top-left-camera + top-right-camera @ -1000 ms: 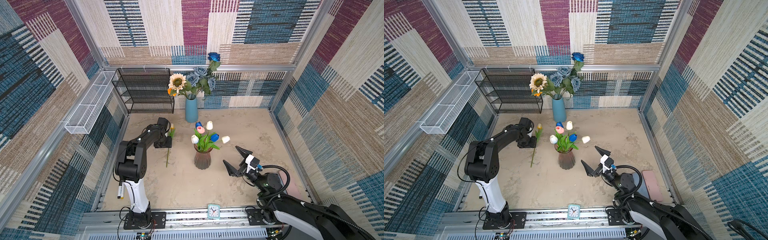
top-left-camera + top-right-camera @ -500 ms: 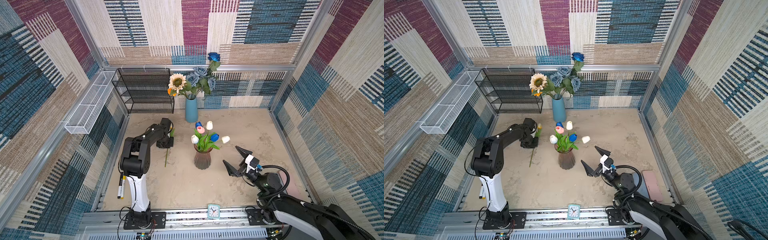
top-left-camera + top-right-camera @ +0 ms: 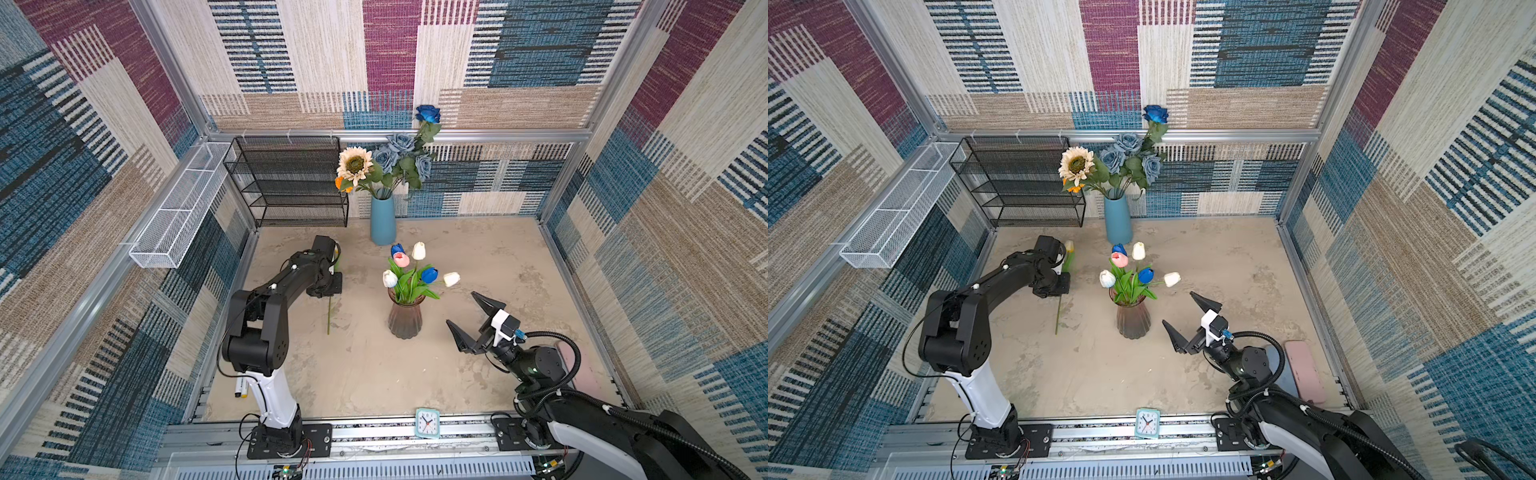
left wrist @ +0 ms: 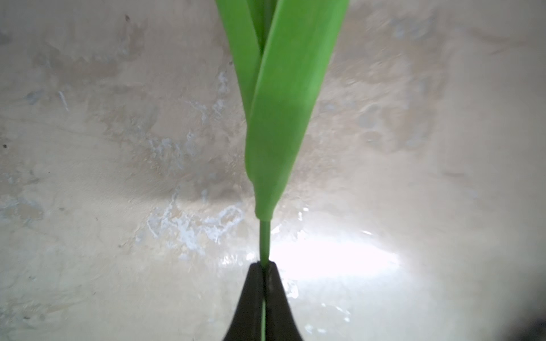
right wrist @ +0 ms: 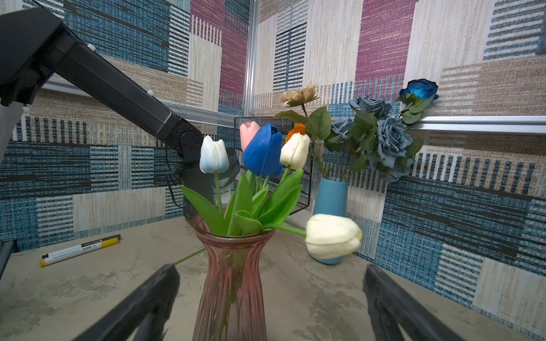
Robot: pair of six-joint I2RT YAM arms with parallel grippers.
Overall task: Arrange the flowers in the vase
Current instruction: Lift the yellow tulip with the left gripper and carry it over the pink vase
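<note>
In the left wrist view the left gripper (image 4: 265,267) is seen closed on the thin green stem (image 4: 265,239), the leaves (image 4: 280,118) running on beyond the fingertips and the bloom being cut off by the frame edge. In a top view the yellow tulip bloom (image 3: 1069,246) is made out just past the wrist of the low, outstretched left arm. The right gripper (image 3: 461,307) is held wide open and empty, well above the table (image 3: 498,257), with the pink glass vase (image 3: 404,322) of tulips (image 3: 429,274) near its jaws

Black arms (image 3: 266,309), white base links (image 3: 275,390), looping black cables (image 3: 570,350), pointed black hands (image 3: 461,307).
</note>
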